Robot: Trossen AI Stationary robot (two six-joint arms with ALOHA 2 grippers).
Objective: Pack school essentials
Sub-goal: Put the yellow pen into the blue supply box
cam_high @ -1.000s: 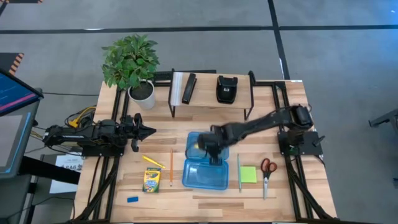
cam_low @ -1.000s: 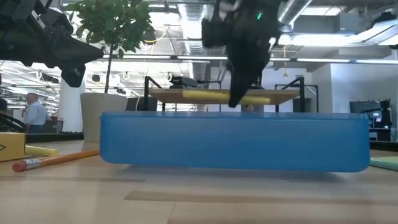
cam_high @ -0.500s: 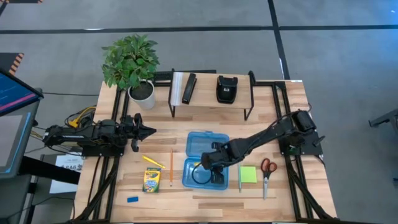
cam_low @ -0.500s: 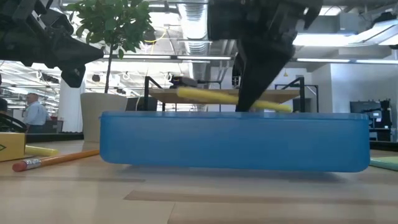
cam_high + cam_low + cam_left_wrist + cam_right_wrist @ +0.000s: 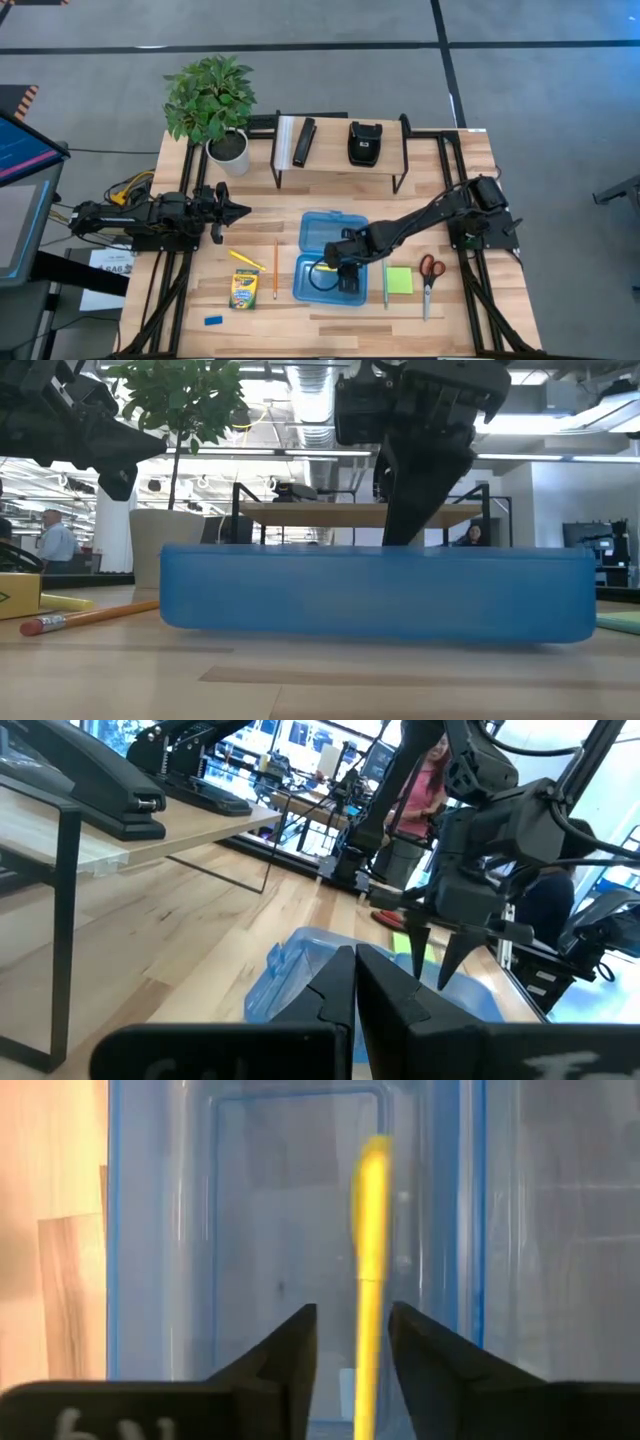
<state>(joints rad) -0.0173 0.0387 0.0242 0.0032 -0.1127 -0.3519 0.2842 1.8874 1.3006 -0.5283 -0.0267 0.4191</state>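
Note:
An open blue plastic box (image 5: pixel 330 282) lies mid-table, its lid half (image 5: pixel 333 231) toward the far edge. My right gripper (image 5: pixel 346 272) hangs over the near half, pointing steeply down, open. In the right wrist view a yellow pen (image 5: pixel 368 1230) shows blurred inside the box (image 5: pixel 160 1230), lengthwise between the spread fingers (image 5: pixel 295 1342). In the low view the gripper (image 5: pixel 408 525) dips behind the box wall (image 5: pixel 375 590), which hides the pen. My left gripper (image 5: pixel 355 982) waits shut at the table's left (image 5: pixel 238 210), pointing level.
Left of the box lie a pencil (image 5: pixel 275 268), a yellow marker (image 5: pixel 245 259), a crayon box (image 5: pixel 243 288) and a blue eraser (image 5: pixel 213 320). To its right lie a teal pen (image 5: pixel 384 278), a green pad (image 5: pixel 400 280) and scissors (image 5: pixel 429 280). At the far edge stand a plant (image 5: pixel 212 100) and a shelf (image 5: pixel 340 145).
My right gripper has carried the yellow pen from over the lid half toward the table's near edge and down into the box's near half, tipping steeper. It has then opened. The pen, seen above the rim in the low view, has dropped behind the wall.

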